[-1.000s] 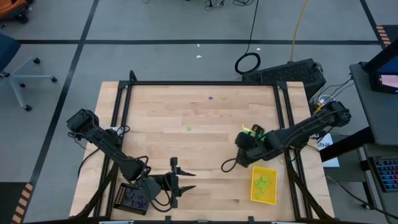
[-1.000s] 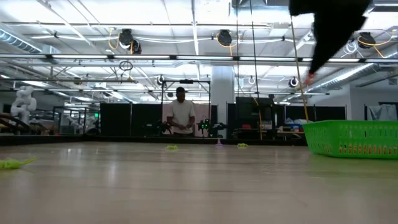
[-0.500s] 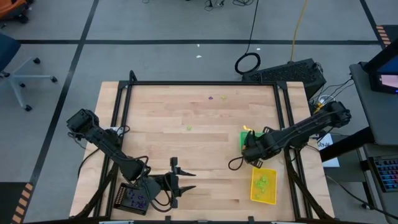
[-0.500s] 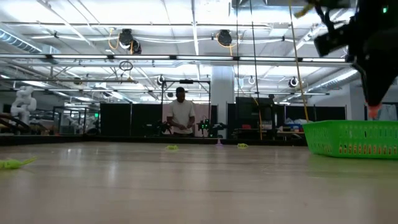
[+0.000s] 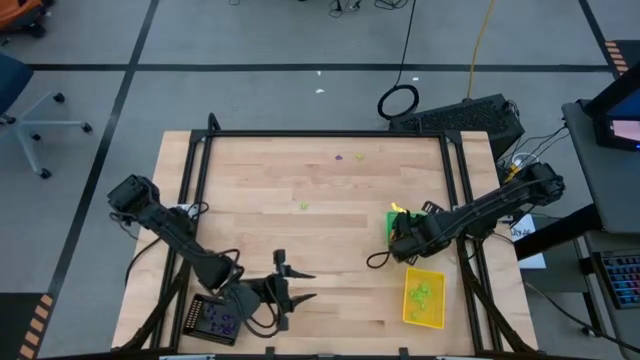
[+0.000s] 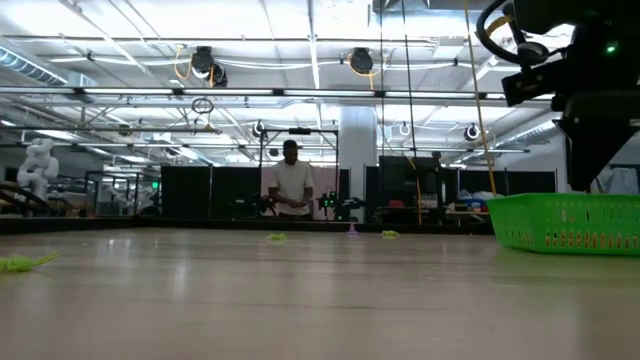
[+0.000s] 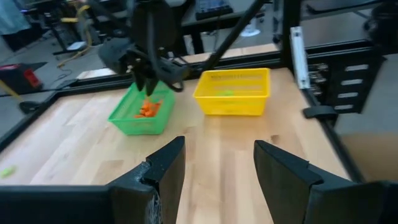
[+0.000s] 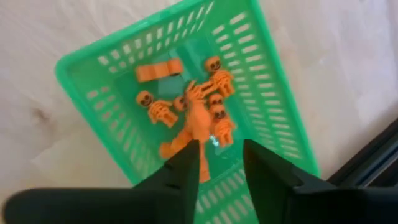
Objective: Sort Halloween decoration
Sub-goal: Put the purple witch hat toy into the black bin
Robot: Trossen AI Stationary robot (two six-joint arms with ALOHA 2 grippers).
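Halloween decoration (image 8: 198, 118): orange skeleton trinkets are lying heaped in the green tray (image 8: 278, 130), directly under the right gripper (image 8: 219, 163), whose fingers are standing narrowly parted, holding nothing visible. Loose pieces (image 5: 304, 206) are sitting mid-table, nearer the left gripper (image 5: 297, 285), which is waiting half open.

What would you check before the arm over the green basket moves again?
1. Right pincer over the green basket: ok.
2. Right pincer let go: ok, the fingers stand apart with nothing clamped.
3. Orange skeletons inside the basket: ok.
4. Loose green trinket left mid-table: not ok, unsorted.
5. Left pincer out of the way, near the black tray: ok.
6. Yellow basket clear of the right arm: ok.
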